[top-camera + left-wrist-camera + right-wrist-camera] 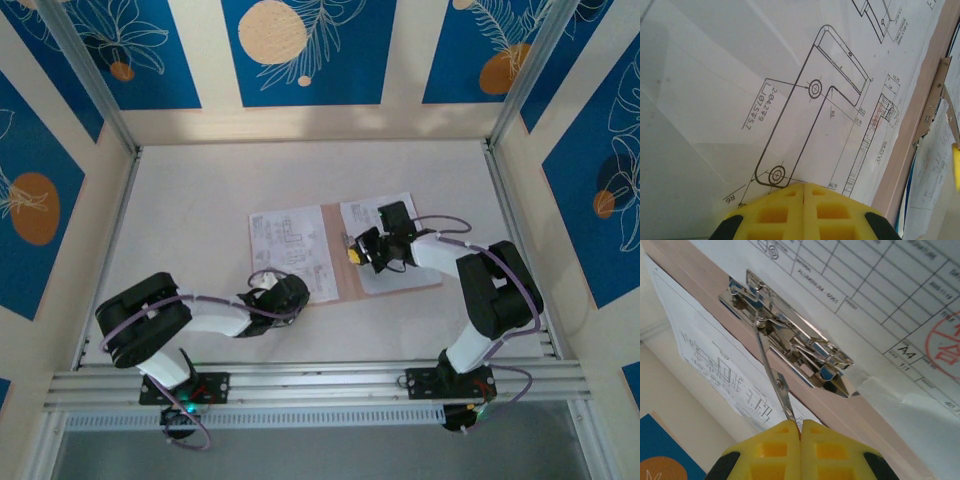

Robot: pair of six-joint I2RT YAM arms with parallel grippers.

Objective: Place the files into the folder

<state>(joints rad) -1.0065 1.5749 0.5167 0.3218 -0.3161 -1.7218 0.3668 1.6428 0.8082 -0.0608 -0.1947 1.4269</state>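
The pinkish-brown folder (333, 262) lies open in the middle of the table. A white printed file (288, 245) lies on its left half and another (372, 216) on its right. My left gripper (804, 186) is shut, its yellow tips down on the left sheet (790, 100) by a drawn bracket, with nothing seen between them. My right gripper (800, 426) is shut on the thin metal lever (771, 371) of the folder's spring clip (790, 340), which is raised off the card (875, 422). A blue edge (910, 176) peeks out under the right-hand sheets.
Aluminium frame rails (300, 380) run along the near edge and both sides of the white table (200, 200). Blue-and-cream patterned walls (310, 50) enclose it. My right gripper (352, 254) hovers over the folder's spine, and my left gripper (277, 296) is at the near edge of the folder's left half.
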